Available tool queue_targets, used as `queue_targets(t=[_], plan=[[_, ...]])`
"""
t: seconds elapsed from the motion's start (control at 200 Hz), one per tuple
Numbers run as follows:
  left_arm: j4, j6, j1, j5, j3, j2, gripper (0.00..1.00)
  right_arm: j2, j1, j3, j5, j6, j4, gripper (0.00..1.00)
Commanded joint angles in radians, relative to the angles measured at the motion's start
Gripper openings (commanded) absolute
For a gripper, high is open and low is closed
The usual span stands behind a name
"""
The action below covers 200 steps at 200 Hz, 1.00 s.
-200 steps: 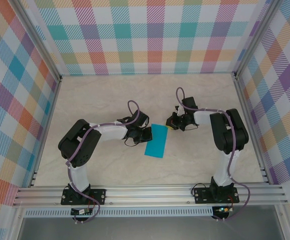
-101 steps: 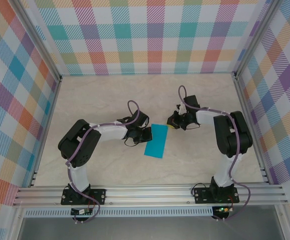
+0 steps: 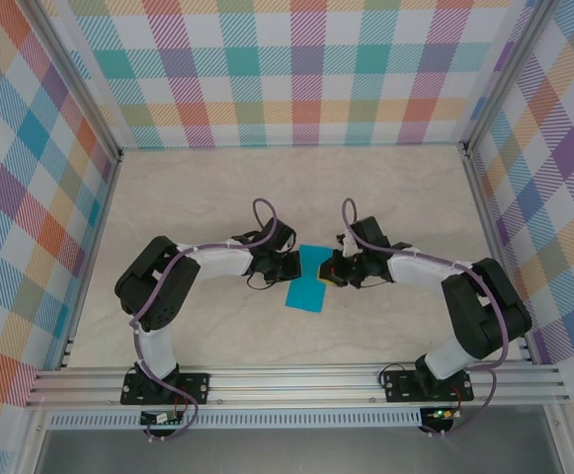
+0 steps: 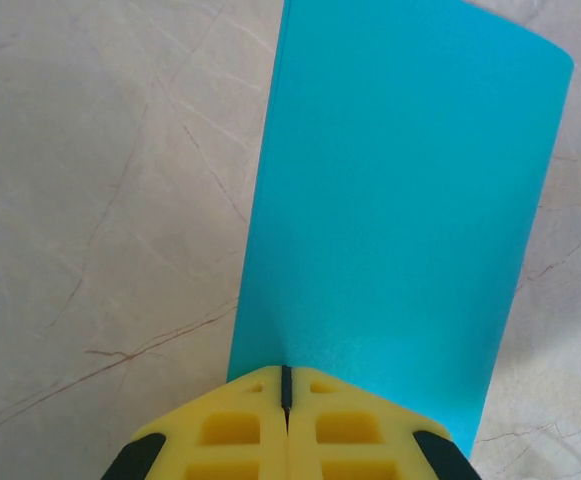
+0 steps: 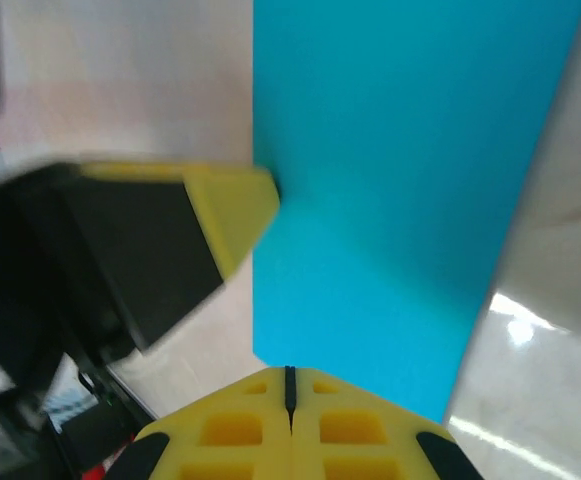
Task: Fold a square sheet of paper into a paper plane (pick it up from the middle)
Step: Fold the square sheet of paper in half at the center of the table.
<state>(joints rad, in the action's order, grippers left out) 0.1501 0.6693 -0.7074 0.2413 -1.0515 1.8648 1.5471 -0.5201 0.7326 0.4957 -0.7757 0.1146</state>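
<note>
Two claws meet at one small sheet of paper (image 3: pixel 306 288), which lies flat on the pale marbled table (image 3: pixel 198 197) about midway between the arms. We see the sheet as a teal-blue oblong, longer than it is wide, and slightly slanted in the overhead view.

The left claw (image 3: pixel 289 267) sits at the sheet's left side. The right claw (image 3: pixel 334 269) sits over its upper right part, so the two face each other across the paper.

Both are clenched. In each wrist view the yellow fingertips (image 4: pixel 250 425) press together along a thin dark seam with no gap, and we see nothing pinched between either pair.

Each pair of tips overlaps the near edge of the paper. We cannot tell whether they bear down on it or hang just above it.

In the right wrist view, the left claw's yellow tip touches the edge of the sheet on the left of that picture.
</note>
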Motion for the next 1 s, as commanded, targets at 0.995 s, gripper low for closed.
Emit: queue_targets(t=[0.995], plan=[[0.078,0.097,-0.032,-0.068,0.064,-0.036,0.0,0.151,0.2,0.166,0.1,0.081,-0.085,0.01]])
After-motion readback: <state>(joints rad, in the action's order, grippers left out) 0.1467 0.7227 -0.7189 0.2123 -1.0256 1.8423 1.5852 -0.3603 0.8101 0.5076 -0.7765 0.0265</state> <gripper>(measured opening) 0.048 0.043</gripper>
